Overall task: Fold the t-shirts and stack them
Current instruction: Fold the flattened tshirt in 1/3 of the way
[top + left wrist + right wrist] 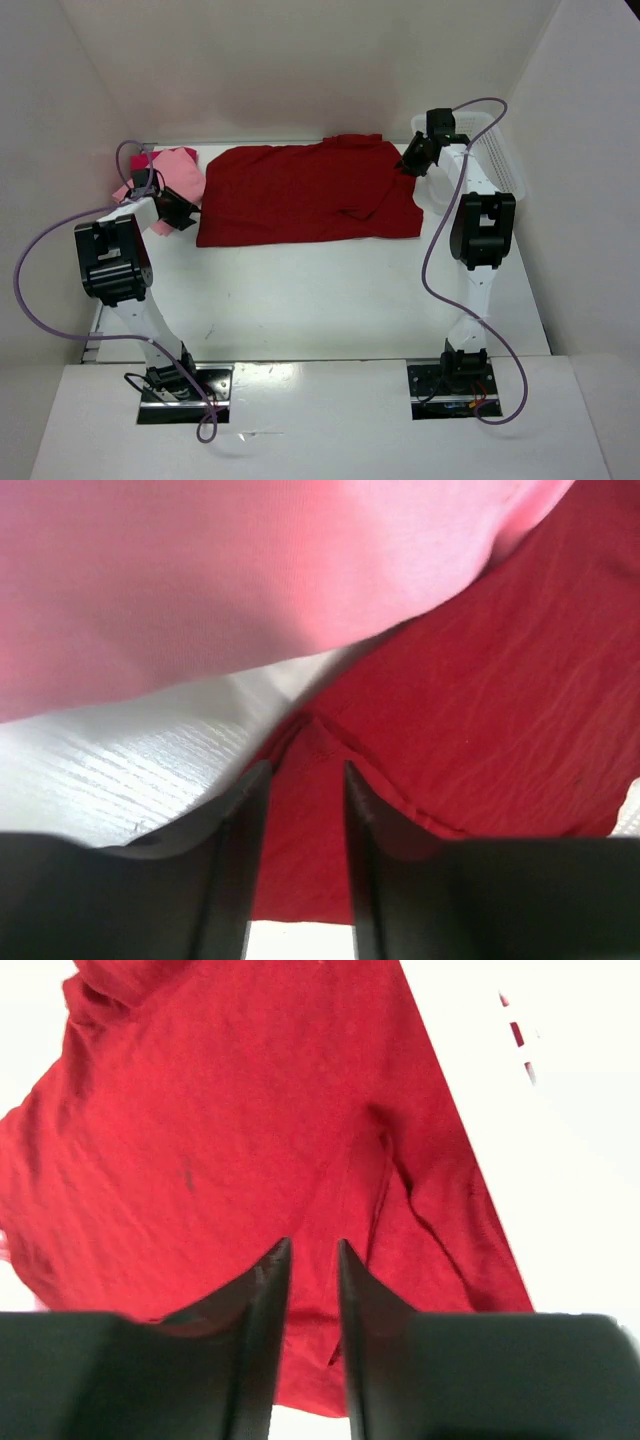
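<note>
Top view: I see a dark red shirt lying flat on the far half of the white surface.
Far left: a pink shirt lies folded just beside the dark red shirt. A bright red shirt peeks out behind it.
Far right: a white basket sits just beside the dark red shirt.
Left arm: my left hand is at the left edge of the dark red shirt. Its fingers are a little apart and hold nothing.
Right arm: my right hand is over the far right corner of the dark red shirt. Its fingers are a little apart and hold nothing.
</note>
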You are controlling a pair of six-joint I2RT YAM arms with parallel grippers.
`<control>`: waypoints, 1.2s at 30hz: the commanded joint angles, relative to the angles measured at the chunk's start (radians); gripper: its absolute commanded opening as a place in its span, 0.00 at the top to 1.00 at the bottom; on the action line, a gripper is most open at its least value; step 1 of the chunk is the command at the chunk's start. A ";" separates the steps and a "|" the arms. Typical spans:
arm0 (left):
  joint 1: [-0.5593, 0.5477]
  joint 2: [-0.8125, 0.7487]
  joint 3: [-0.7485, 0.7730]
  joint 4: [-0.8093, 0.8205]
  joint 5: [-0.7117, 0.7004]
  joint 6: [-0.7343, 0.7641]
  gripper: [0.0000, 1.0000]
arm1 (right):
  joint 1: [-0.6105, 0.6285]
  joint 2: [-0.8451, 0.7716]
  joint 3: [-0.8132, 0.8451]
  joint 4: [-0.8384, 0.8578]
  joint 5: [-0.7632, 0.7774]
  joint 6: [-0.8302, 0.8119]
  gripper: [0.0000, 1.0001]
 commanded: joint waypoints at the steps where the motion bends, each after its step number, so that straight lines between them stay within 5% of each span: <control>1: -0.001 -0.101 -0.029 0.043 -0.039 0.005 0.53 | -0.009 -0.058 0.061 0.020 -0.020 -0.010 0.67; 5: -0.001 -0.249 -0.159 0.043 -0.079 0.015 0.50 | -0.009 -0.204 -0.101 0.071 -0.050 -0.010 0.65; 7: -0.001 -0.311 -0.222 0.043 -0.070 0.015 0.55 | -0.009 -0.309 -0.189 0.118 -0.070 0.001 0.80; 8: -0.001 -0.323 -0.251 0.043 -0.070 0.015 0.57 | -0.009 -0.342 -0.284 0.135 -0.070 0.010 0.96; 9: -0.001 -0.345 -0.312 0.052 -0.058 0.015 0.58 | -0.009 -0.374 -0.330 0.149 -0.088 0.010 1.00; 16: -0.001 -0.285 -0.394 0.112 0.019 -0.031 0.58 | -0.009 -0.600 -0.674 0.195 -0.119 0.030 1.00; 20: -0.001 -0.199 -0.357 0.132 0.031 -0.042 0.61 | -0.009 -0.643 -0.778 0.214 -0.109 0.021 0.87; 24: -0.001 -0.165 -0.346 0.167 0.031 -0.065 0.74 | -0.009 -0.666 -0.901 0.235 -0.035 0.041 0.56; 29: -0.001 -0.156 -0.325 0.157 -0.003 -0.051 0.95 | -0.018 -0.619 -0.967 0.264 0.097 0.071 0.52; 36: -0.001 -0.145 -0.325 0.157 -0.014 -0.021 1.00 | -0.038 -0.548 -0.983 0.352 0.180 0.131 0.52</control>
